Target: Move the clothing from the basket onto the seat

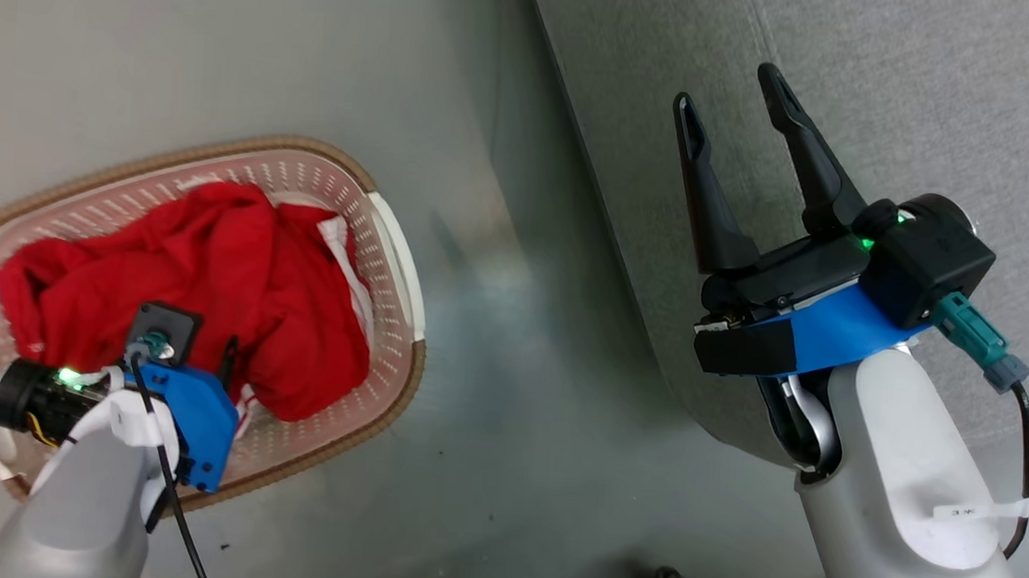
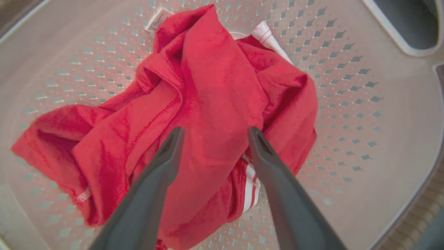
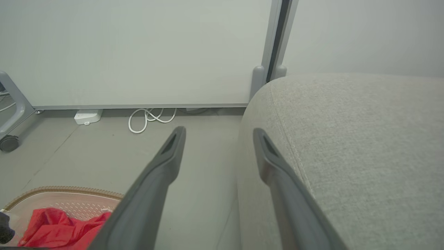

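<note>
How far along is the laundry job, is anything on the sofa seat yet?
Done: nothing yet. No garment lies on the visible part of the seat, and the clothing is heaped in the basket. In hand: the left gripper is open over the heap, not gripping; the right gripper is open by the seat's edge, holding nothing. Remaining: grasp, lift and carry everything over.

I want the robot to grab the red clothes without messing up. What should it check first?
1. Left gripper open: ok, jaws wide apart.
2. Left gripper above the clothing: ok, aimed at a red fold.
3. Fingertips touching fabric: cannot tell.
4. Clothing all inside the basket: ok.
5. Right gripper out of the way: ok, open, by the seat.
</note>
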